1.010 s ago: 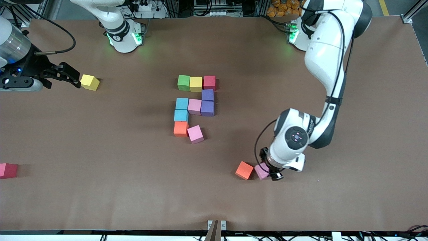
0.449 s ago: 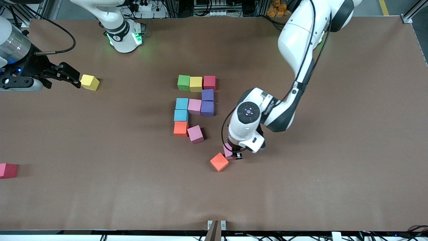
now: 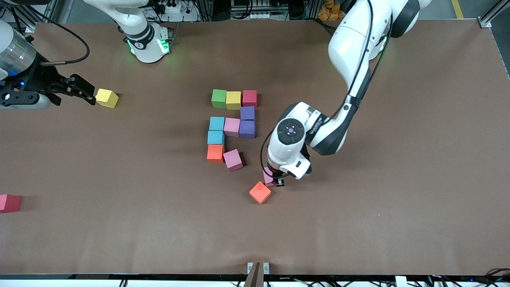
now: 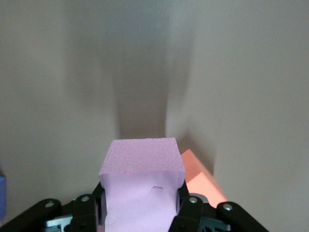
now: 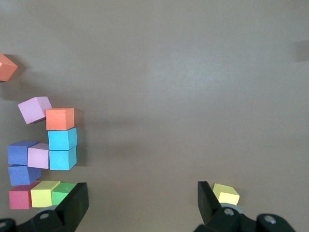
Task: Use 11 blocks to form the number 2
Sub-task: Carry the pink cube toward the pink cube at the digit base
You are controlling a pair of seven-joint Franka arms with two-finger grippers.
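I find almost nothing to read here: the only lettering is a line of light print on a dark band of my left arm [image 3: 316, 126], up above my jaws, and it is too small to make out. The blocks [image 3: 232, 127] and the worktop [image 3: 398, 199] carry no readable text, labels or numbers.

Even overhead light, soft shadows
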